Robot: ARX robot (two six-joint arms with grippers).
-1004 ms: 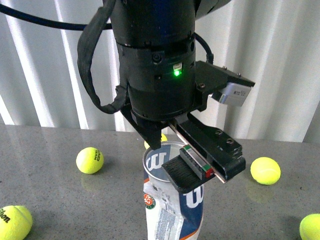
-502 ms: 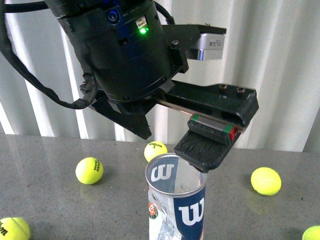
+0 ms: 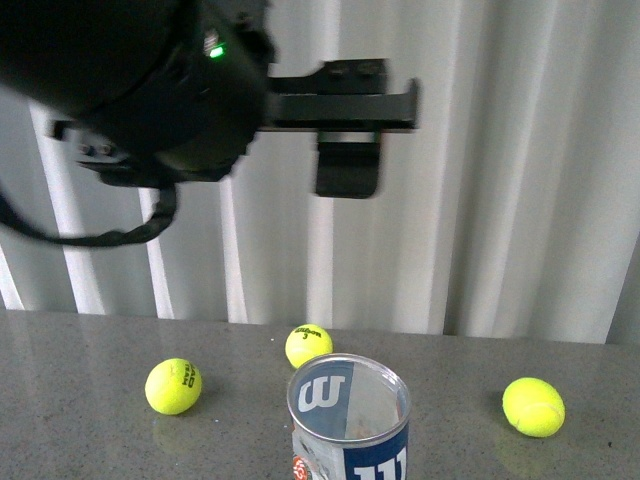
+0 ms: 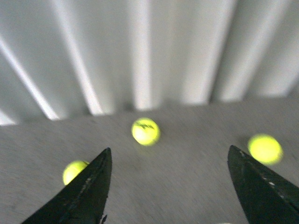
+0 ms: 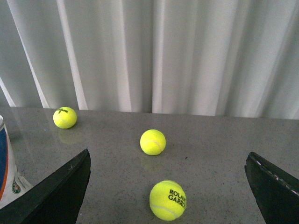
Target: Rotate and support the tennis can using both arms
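**Both tools wide and empty; the can stands alone on the worktop**

At the near edge of the front view, at 6 o'clock, the tennis can (image 3: 348, 420) stands upright on the grey worktop (image 3: 90, 420), open end up, with nothing touching it. Its silver rim rings a clear tube; a white "W" shows on a grey patch inside the mouth, and a blue band with white lettering wraps the front. Only a sliver of it, white with blue and orange edging, shows in the right wrist view (image 5: 5, 172).

The left tool (image 4: 168, 186) is spread wide, its two black fingers (image 4: 84, 191) well apart with only bare worktop between them; that picture is blurred. In the front view it hangs high, at about 12 o'clock above the can, well clear of it (image 3: 345, 130). The right tool (image 5: 168, 196) is equally wide and holds nothing.

Three tennis balls show in the front view: one at 9 o'clock of the can (image 3: 173, 386), one just behind it at 11 o'clock (image 3: 308, 346), one at 3 o'clock (image 3: 533, 406). The right wrist view also counts three.

Farthest back hangs a pale pleated curtain (image 3: 520, 200).
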